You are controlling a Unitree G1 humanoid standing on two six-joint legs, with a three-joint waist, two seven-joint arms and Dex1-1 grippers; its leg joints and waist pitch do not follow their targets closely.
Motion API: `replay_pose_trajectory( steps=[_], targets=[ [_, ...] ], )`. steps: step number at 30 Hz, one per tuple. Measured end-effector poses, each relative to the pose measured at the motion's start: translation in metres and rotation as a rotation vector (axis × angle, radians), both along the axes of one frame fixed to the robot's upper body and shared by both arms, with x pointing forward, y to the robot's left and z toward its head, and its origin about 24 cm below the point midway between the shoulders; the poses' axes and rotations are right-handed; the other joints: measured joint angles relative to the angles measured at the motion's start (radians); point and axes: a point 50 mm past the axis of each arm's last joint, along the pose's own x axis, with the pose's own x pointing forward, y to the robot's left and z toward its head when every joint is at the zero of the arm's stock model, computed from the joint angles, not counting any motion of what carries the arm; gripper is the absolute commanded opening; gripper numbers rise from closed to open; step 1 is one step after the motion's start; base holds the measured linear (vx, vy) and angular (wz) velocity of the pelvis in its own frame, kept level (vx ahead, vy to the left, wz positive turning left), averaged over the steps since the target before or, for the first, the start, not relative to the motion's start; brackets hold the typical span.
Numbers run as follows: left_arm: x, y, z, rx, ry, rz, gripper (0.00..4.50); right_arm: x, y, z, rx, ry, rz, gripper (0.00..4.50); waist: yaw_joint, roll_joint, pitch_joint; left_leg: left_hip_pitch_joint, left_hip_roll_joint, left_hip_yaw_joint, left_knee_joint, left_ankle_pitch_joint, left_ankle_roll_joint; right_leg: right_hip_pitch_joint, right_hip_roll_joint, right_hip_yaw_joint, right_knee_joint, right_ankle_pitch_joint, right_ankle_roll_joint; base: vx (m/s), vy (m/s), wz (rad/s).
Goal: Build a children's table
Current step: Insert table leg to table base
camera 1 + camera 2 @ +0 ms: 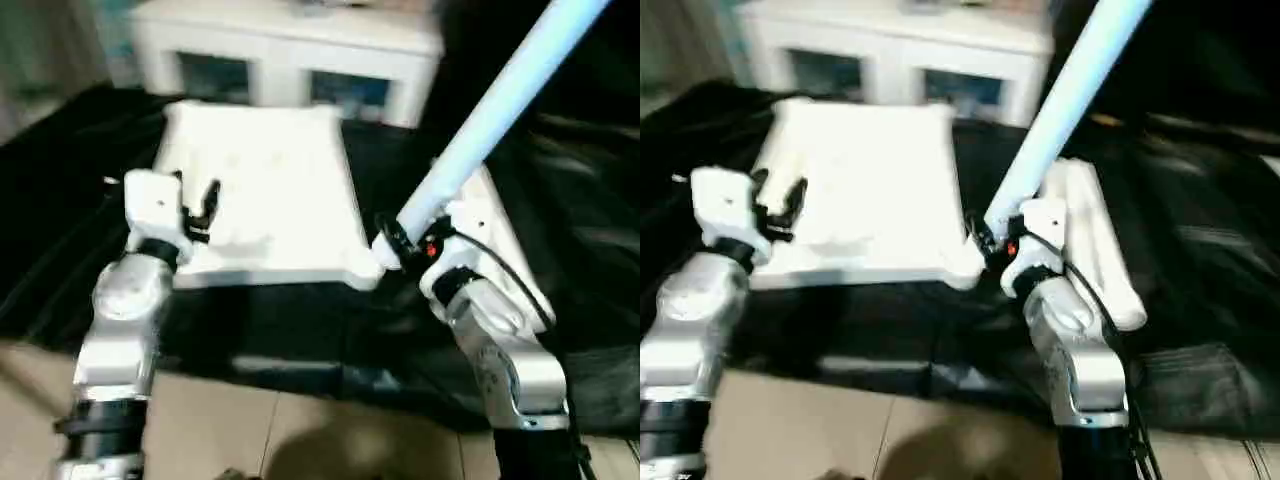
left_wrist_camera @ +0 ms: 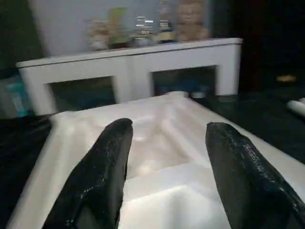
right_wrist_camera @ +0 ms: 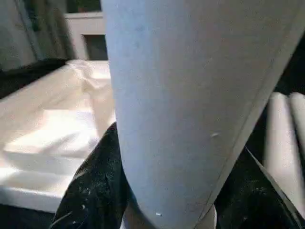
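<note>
White tabletop (image 1: 270,190), one leg (image 1: 500,110) in right gripper (image 1: 395,240), spare legs (image 1: 1095,240) beside

A home-like room: a white sideboard (image 2: 133,62) bearing figurines (image 2: 190,21) stands behind the black-draped work table (image 1: 60,230).

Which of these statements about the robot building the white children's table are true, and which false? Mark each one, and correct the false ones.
1. The right gripper is shut on a white leg. True.
2. The held leg lies flat on the black cloth. False: it points up and away from the gripper, off the cloth.
3. The left gripper holds a leg too. False: it is open and empty, over the table top.
4. Other legs lie on the black cloth on the robot's right of the top. True.
5. The table top leans upright against the white cabinet. False: it lies flat on the cloth.
</note>
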Motion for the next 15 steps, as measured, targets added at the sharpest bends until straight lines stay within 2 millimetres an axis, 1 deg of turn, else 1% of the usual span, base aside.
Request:
replay_pose_trajectory(
  steps=[1,2,3,4,5,6,7,8,9,10,11,12,13,14,15],
  targets=[
    [0.001,-0.002,0.0,0.0,-0.007,0.004,2.78,0.0,-0.001,-0.002,0.001,0.008,-0.007,1.89,0.004,0.006,0.005,-0.006,0.001,-0.004,-0.006,0.001,0.0,0.007,-0.007,-0.018,0.018,-0.018,0.003,-0.109,0.026,-0.29],
    [0.003,-0.006,-0.001,0.003,-0.008,0.005,2.78,0.0,-0.004,-0.005,0.001,0.022,-0.024,1.89,0.012,0.008,0.005,-0.008,-0.003,-0.018,-0.007,0.001,-0.002,0.02,-0.007,-0.033,0.066,-0.04,0.008,-0.109,0.026,-0.29],
    [0.003,-0.008,0.0,0.011,-0.017,0.007,2.78,0.0,-0.007,-0.008,0.002,0.033,-0.039,1.89,0.026,-0.008,-0.003,-0.008,-0.016,-0.023,-0.015,0.009,-0.015,0.046,0.002,-0.016,0.079,-0.054,0.013,0.001,-0.062,-0.08],
    [0.003,-0.007,0.001,0.014,-0.026,0.028,2.78,0.002,-0.01,-0.004,-0.008,0.023,-0.046,1.89,0.033,-0.018,-0.009,-0.022,-0.037,-0.069,0.004,0.0,-0.041,0.046,0.01,0.004,0.058,-0.032,0.085,0.083,-0.095,-0.09],
    [0.002,-0.006,-0.003,0.019,-0.015,0.049,2.78,0.005,-0.01,-0.002,-0.017,0.017,-0.041,1.89,0.042,-0.001,-0.008,-0.026,-0.05,-0.14,0.028,-0.022,-0.061,0.051,0.018,-0.01,0.05,-0.022,0.085,0.083,-0.095,-0.09],
    [0.002,-0.004,-0.005,0.02,-0.001,0.074,2.78,0.006,-0.009,-0.001,-0.025,0.011,-0.031,1.89,0.035,0.014,-0.009,-0.025,-0.058,-0.205,0.038,-0.025,-0.051,0.066,0.025,-0.033,0.039,0.008,0.073,0.053,-0.066,-0.11],
    [0.002,-0.004,-0.005,0.016,0.0,0.087,2.78,0.006,-0.01,-0.003,-0.034,0.019,-0.025,1.89,0.02,0.018,-0.01,-0.03,-0.046,-0.225,0.034,-0.022,-0.055,0.069,0.05,-0.037,0.022,0.022,0.051,0.048,-0.107,0.14],
    [0.002,-0.004,-0.006,0.017,0.003,0.1,2.78,0.006,-0.009,-0.005,-0.043,0.027,-0.013,1.89,0.008,0.022,-0.012,-0.039,-0.032,-0.236,0.026,-0.014,-0.062,0.067,0.076,-0.033,0.016,0.02,0.024,0.048,-0.107,0.14],
    [0.003,-0.002,-0.006,0.017,0.011,0.124,2.78,0.007,-0.008,-0.004,-0.056,0.025,0.008,1.89,-0.004,0.011,-0.019,-0.047,-0.015,-0.236,0.022,-0.003,-0.065,0.058,0.088,-0.024,0.024,0.019,0.02,0.024,-0.145,0.19],
    [0.004,0.0,-0.006,0.02,0.018,0.136,2.78,0.009,-0.007,-0.001,-0.058,0.017,0.019,1.89,-0.012,0.004,-0.023,-0.052,-0.013,-0.236,0.022,0.0,-0.071,0.054,0.08,-0.006,0.022,0.032,0.021,0.039,-0.163,0.0],
    [0.005,0.001,-0.005,0.02,0.017,0.14,2.78,0.01,-0.007,0.001,-0.062,0.009,0.029,1.89,-0.013,-0.013,-0.032,-0.06,-0.012,-0.235,0.025,0.001,-0.071,0.053,0.074,-0.004,0.022,0.042,0.07,0.039,-0.163,0.0],
    [0.005,0.0,-0.004,0.015,0.014,0.135,2.78,0.01,-0.01,0.003,-0.072,0.003,0.035,1.89,-0.008,-0.014,-0.033,-0.077,-0.018,-0.243,0.017,0.009,-0.059,0.042,0.084,-0.006,0.022,0.042,0.062,0.007,-0.176,-0.05],
    [0.006,-0.003,-0.004,0.013,0.014,0.123,2.78,0.011,-0.012,0.002,-0.078,0.008,0.029,1.89,-0.004,-0.016,-0.032,-0.077,-0.023,-0.249,0.002,0.015,-0.051,0.037,0.087,-0.005,0.02,0.046,0.059,-0.012,-0.086,-0.03],
    [0.006,-0.004,-0.004,0.016,0.012,0.116,2.78,0.011,-0.013,0.001,-0.078,0.013,0.028,1.89,-0.003,-0.018,-0.031,-0.075,-0.028,-0.255,-0.006,0.016,-0.05,0.035,0.089,-0.005,0.019,0.048,0.059,-0.006,-0.173,-0.09],
    [0.006,-0.004,-0.003,0.015,0.007,0.108,2.78,0.01,-0.012,-0.001,-0.068,0.02,0.029,1.89,-0.003,-0.017,-0.031,-0.072,-0.029,-0.271,-0.022,0.028,-0.069,0.034,0.098,-0.006,0.016,0.049,0.053,0.011,-0.152,-0.08]
  ],
)
